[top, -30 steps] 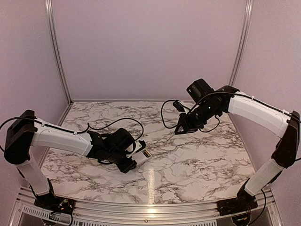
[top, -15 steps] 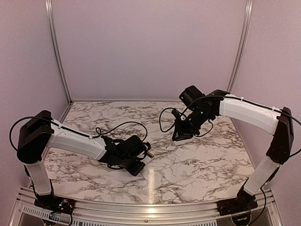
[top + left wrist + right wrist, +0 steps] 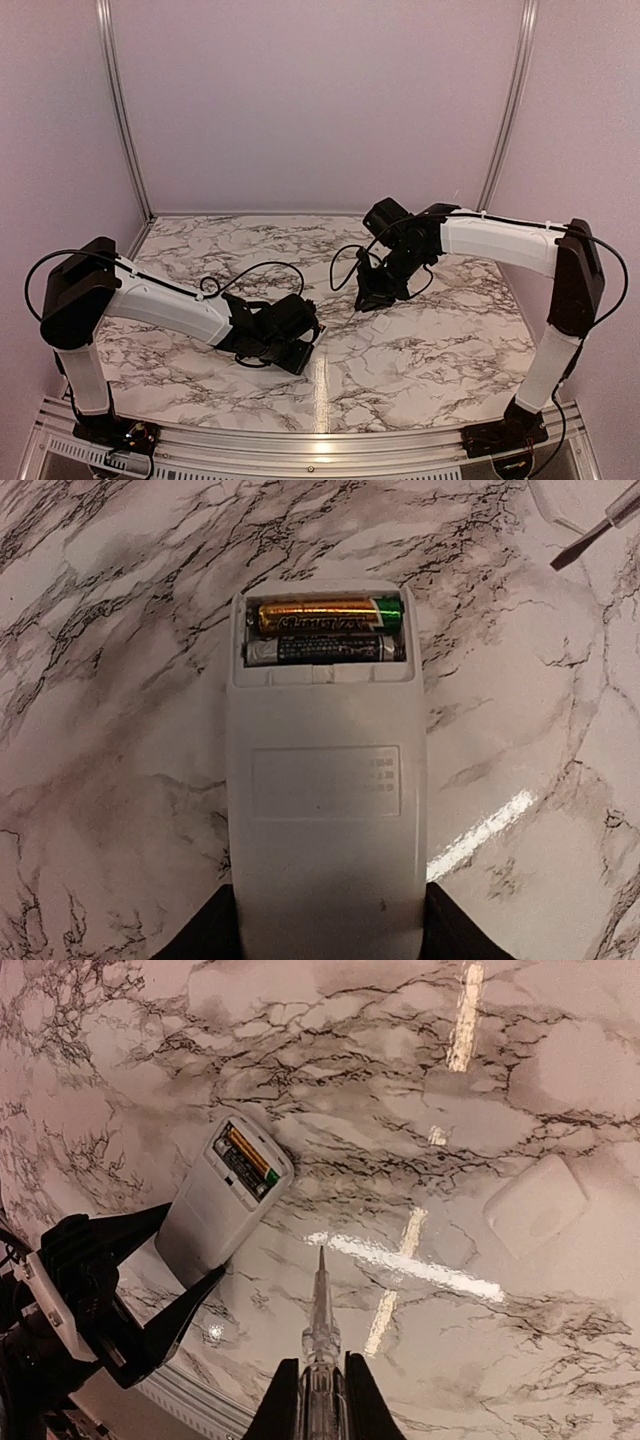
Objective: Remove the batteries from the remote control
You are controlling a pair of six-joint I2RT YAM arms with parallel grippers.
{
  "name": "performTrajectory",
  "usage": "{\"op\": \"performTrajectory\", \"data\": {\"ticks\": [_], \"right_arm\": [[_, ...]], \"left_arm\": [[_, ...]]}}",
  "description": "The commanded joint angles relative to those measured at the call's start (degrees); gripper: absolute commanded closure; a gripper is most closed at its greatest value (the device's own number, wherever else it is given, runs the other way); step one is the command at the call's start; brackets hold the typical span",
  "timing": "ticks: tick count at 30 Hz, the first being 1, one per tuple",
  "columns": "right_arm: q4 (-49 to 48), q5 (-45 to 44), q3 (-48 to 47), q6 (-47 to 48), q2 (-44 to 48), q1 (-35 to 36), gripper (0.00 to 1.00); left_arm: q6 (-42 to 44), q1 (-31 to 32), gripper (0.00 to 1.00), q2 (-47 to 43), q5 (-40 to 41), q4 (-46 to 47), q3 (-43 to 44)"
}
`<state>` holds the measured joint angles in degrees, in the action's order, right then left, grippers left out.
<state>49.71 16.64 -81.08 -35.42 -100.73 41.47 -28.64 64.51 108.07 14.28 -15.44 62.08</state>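
Both arms have swung inward over the past second, bringing my two end effectors closer together above the counter (image 3: 430, 350). My left end effector (image 3: 300, 345) stands about half open, its fingers clamped on the sides of the remote control (image 3: 325, 810), held low near the counter's middle with the compartment face up. Two batteries (image 3: 325, 630) lie side by side in the open compartment, at the end away from the fingers. My right end effector (image 3: 322, 1400), nearly closed, grips a screwdriver (image 3: 320, 1310) whose tip points out near the remote control, apart from it. A small white cover (image 3: 537, 1218) lies flat on the counter, well apart.
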Motion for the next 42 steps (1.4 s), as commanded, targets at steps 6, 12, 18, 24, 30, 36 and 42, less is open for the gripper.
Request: {"op": "performTrajectory", "data": {"ticks": [6,12,18,24,30,36,42], "right_arm": [[-6.7,2.6,-2.5,-4.3,-2.6,0.7,1.00],[-7.0,2.7,-3.1,-5.1,-3.1,0.7,1.00],[-7.9,2.6,-2.9,-6.7,-4.2,0.7,1.00],[-7.2,0.3,-4.8,-7.4,-6.5,0.6,1.00],[-7.7,0.1,-6.1,-8.1,-8.5,0.6,1.00],[-8.0,0.0,-6.2,-8.4,-8.9,0.6,1.00],[-8.4,-0.4,-5.3,-8.4,-9.4,0.6,1.00]], "left_arm": [[-3.8,1.2,0.99,5.3,5.1,-3.5,3.5],[-3.0,3.6,1.00,7.0,12.9,-7.9,7.6],[-3.0,4.2,1.00,7.5,15.5,-9.0,8.9],[-3.0,4.2,1.00,7.7,15.7,-8.8,9.4],[-2.8,4.2,1.00,7.6,14.8,-8.5,9.4],[-2.6,4.2,1.00,8.0,14.2,-8.9,10.2],[-3.1,4.2,1.00,8.0,14.4,-9.4,10.4]]}}
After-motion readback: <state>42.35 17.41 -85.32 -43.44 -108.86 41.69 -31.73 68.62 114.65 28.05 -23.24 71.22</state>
